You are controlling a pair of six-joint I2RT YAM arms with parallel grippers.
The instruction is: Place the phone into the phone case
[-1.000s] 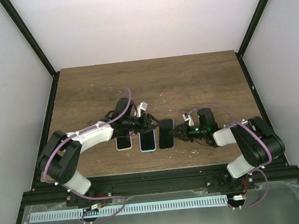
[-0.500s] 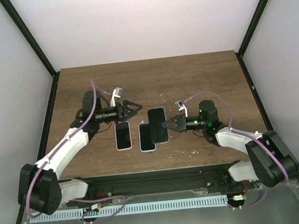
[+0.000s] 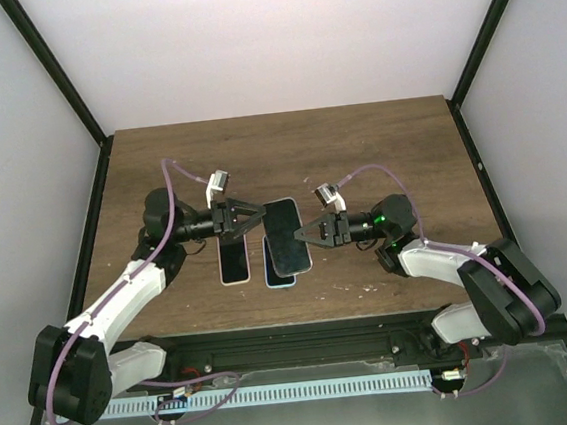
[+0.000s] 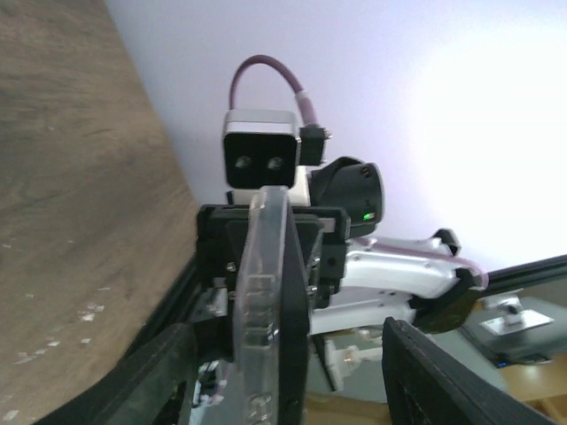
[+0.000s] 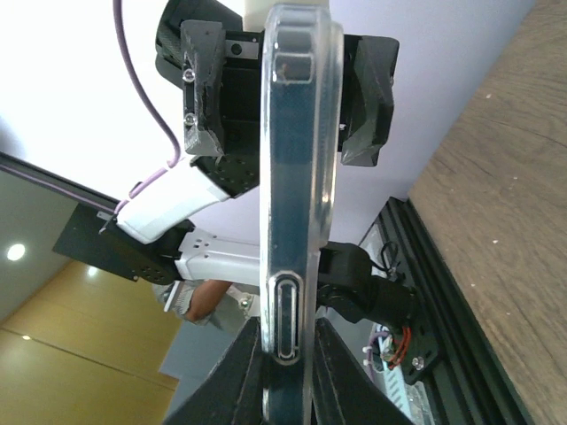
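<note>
A clear phone case (image 5: 297, 177) stands edge-on in the right wrist view, with my right gripper (image 5: 292, 376) shut on its lower end beside the side button. The left wrist view shows the clear phone case (image 4: 261, 292) with the black phone (image 4: 299, 301) lying against it. From above, the cased phone (image 3: 286, 234) hangs tilted over the table, my right gripper (image 3: 300, 236) on its right edge. My left gripper (image 3: 254, 218) is open at its left edge. Its fingers (image 4: 151, 376) stand apart from the case on both sides.
Two more phones lie flat on the wooden table (image 3: 358, 155) under the grippers: a dark one (image 3: 233, 264) and one with a light blue rim (image 3: 281, 276), partly covered by the held phone. Black frame rails border the table.
The right gripper has carried the cased phone up and to the left and tilted it. The left gripper has swung round to face it, and its open jaws now straddle the phone's left edge.
</note>
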